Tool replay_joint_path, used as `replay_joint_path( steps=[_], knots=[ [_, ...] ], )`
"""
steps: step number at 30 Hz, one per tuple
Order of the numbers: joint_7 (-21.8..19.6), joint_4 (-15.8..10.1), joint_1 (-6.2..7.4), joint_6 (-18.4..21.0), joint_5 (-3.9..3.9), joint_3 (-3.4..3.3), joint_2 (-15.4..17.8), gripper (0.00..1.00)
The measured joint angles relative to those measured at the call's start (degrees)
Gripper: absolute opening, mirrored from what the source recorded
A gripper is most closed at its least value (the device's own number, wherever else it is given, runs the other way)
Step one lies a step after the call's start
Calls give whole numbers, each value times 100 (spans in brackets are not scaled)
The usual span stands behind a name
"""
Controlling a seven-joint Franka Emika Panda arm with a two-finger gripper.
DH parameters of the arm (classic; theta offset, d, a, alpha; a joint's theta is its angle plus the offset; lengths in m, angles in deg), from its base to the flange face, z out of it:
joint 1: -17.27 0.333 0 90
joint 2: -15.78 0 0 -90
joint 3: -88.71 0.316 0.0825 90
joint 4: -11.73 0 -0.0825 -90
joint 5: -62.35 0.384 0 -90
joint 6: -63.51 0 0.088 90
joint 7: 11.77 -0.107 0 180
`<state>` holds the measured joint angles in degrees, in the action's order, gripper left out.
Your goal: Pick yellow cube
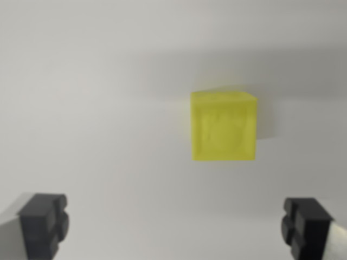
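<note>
Looking down from the wrist view, the gripper (pixel 176 225) is seen spread wide, with one black fingertip (pixel 44 222) at the bottom left corner and the other at the bottom right. Nothing is held or touched by either pad; only bare white surface is seen in the gap between them. The yellow cube (pixel 223 125) is found on the white table (pixel 87 108), a bit to the wrist view's right of centre and well up from the fingertips, so it is clearly apart from both. The camera seems to be pointed down at a slant, since the cube's front face and a thin sliver of its top are shown. A soft shadow is cast behind and to the right of the cube. Everything is pretty blurry, and the fingers are cut off by the bottom edge, so only their tips can be made out.
</note>
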<state>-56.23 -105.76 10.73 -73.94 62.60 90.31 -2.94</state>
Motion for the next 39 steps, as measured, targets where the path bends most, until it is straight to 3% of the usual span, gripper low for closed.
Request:
replay_joint_path(
  steps=[39],
  knots=[
    [217,54,-269,-957,-134,0,-1119,100]
  ],
)
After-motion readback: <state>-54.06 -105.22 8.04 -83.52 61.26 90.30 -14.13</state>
